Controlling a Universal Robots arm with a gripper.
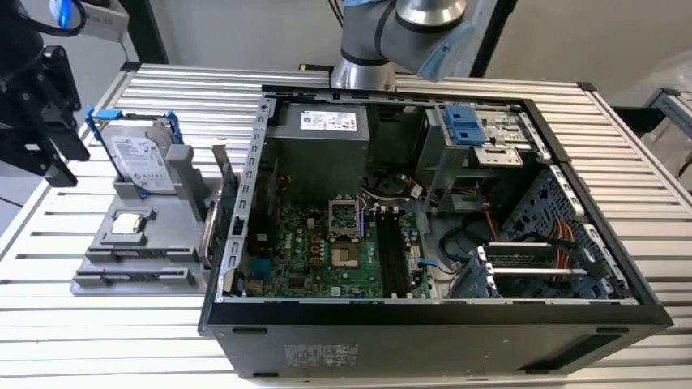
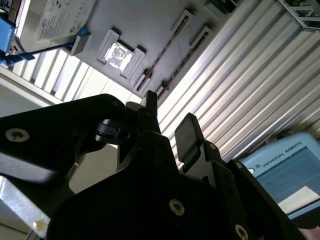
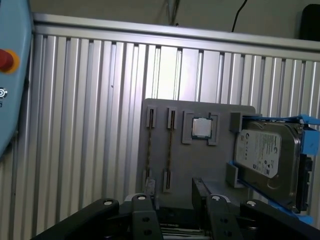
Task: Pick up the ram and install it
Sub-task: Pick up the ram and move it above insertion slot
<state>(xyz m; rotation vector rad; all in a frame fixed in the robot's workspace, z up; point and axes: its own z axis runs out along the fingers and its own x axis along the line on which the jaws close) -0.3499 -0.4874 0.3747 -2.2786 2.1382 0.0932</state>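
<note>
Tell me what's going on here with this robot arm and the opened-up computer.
The robot arm's hand is open and empty, hanging over a grey holder that sits beside the open computer case. One ram stick and a second ram stick lie in the holder's slots, next to a processor chip and a hard drive. Neither stick has been picked up yet.

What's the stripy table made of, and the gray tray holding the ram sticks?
The table looks like bare aluminium: shiny silvery ribbed slats. The tray is probably matte gray plastic: dull, no glare. The ram seems thin dark circuit board, seen edge-on.
</note>
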